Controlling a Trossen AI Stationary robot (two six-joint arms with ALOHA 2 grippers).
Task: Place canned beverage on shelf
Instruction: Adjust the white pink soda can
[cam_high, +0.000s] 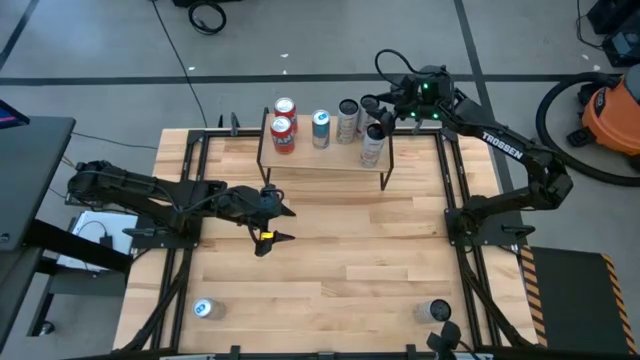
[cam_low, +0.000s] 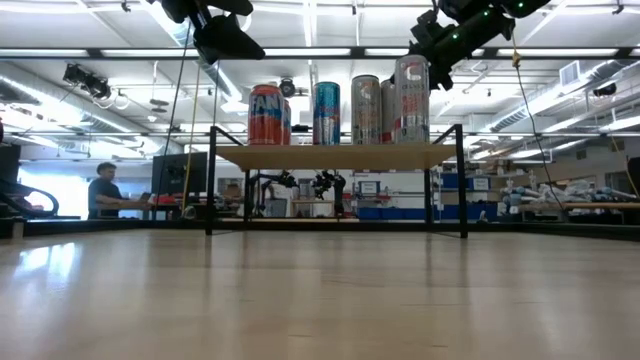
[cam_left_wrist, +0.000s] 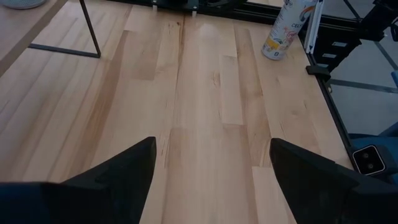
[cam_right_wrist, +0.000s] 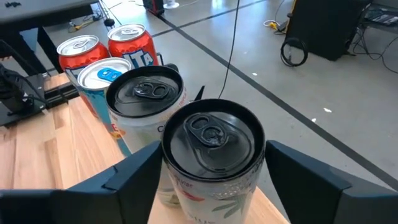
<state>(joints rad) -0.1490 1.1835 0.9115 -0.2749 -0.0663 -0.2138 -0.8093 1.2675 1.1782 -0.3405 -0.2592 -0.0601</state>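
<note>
1. High view: you have the shelf at the far middle of the table. Six cans stand on it: two red cans at the left end, a blue can, a grey can, and two white cans at the right end, one behind the other. The right gripper sits over the rear white can. The left gripper hangs above bare table left of centre, fingers spread, grasping nothing. Two more cans remain on the table: one at the near left, one at the near right.

2. Low view: you see the white cans upright on the right part of the shelf board, the right gripper at the top of the rear one.

3. Left wrist view: both fingers stand wide apart over wood; a white can stands far off near the table edge.

4. Right wrist view: the fingers flank the black-lidded white can; you cannot tell whether they press it or stand just clear. The grey can touches it behind.
</note>
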